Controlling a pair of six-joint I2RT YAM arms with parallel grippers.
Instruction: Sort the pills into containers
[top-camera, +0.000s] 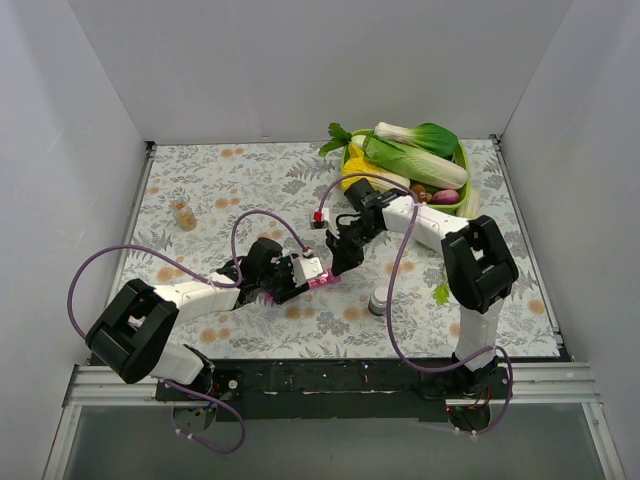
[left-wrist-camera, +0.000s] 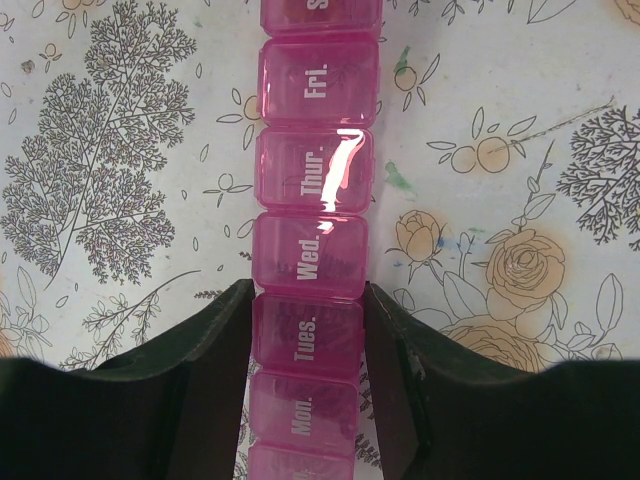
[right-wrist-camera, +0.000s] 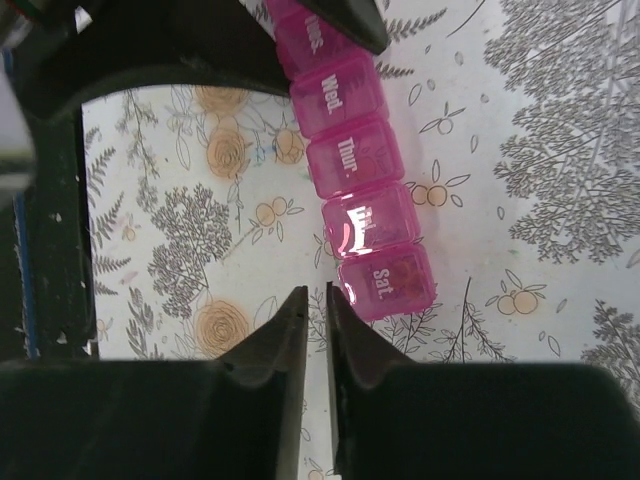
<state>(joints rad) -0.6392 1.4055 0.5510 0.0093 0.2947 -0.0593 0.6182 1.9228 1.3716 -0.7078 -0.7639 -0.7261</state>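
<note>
Near the middle of the flower-printed bench lies the long, narrow, translucent pink plastic pill-organiser strip, flat on the cloth, its row of small square compartments marked with white day names. In the wrist views every lid that shows lies down. The left gripper reaches in from the left and pinches the strip across its width, one black finger pressed against each long side at the "Tues." compartment, with "Wed.", "Thur." and "Fri." running on beyond the fingertips. The right gripper hangs just beside the strip's other end, next to the "Sat." compartment and apart from it. Its fingers stand only narrowly apart, with a thin slit of patterned cloth showing between them and nothing caught in it. At the far right corner sits a green plastic tray heaped with leafy vegetables. A small jar stands well apart at the left.
</note>
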